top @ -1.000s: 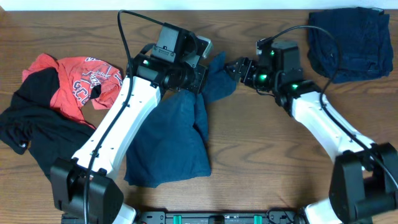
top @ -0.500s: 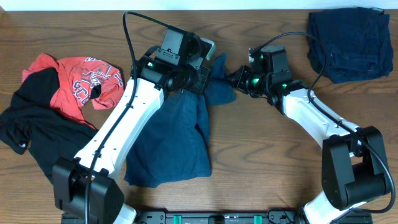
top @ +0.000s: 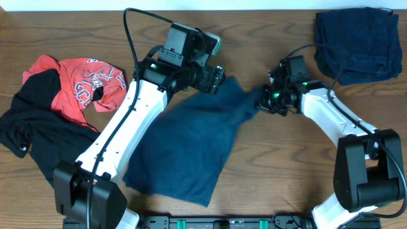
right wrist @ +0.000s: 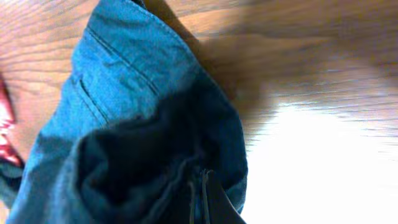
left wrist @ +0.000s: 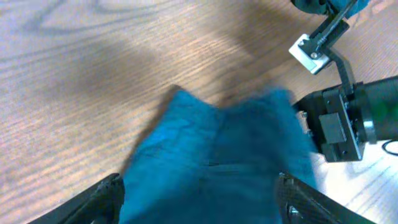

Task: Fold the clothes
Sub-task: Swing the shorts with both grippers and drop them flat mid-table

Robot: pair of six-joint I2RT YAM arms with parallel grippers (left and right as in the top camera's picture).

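Dark navy denim shorts [top: 184, 143] lie spread slantwise across the middle of the table. My right gripper [top: 262, 102] is shut on their upper right corner, and the right wrist view shows the jaws [right wrist: 200, 182] pinched together on a fold of denim [right wrist: 124, 81]. At the shorts' top edge my left gripper [top: 216, 77] stands open. Its two fingers are wide apart in the left wrist view [left wrist: 199, 182], with the blue cloth [left wrist: 211, 162] below and between them. A red white-printed T-shirt [top: 82, 83] and a black garment [top: 35, 137] lie crumpled at the far left.
Another dark navy garment [top: 359, 41] lies bunched at the back right corner. Bare wooden table [top: 286, 172] shows to the right of the shorts and along the front. The left arm [top: 121, 137] crosses over the shorts' left side.
The left gripper has opened and let go of the shorts. The right gripper came down and closed on their corner, and the shorts now lie spread wider.
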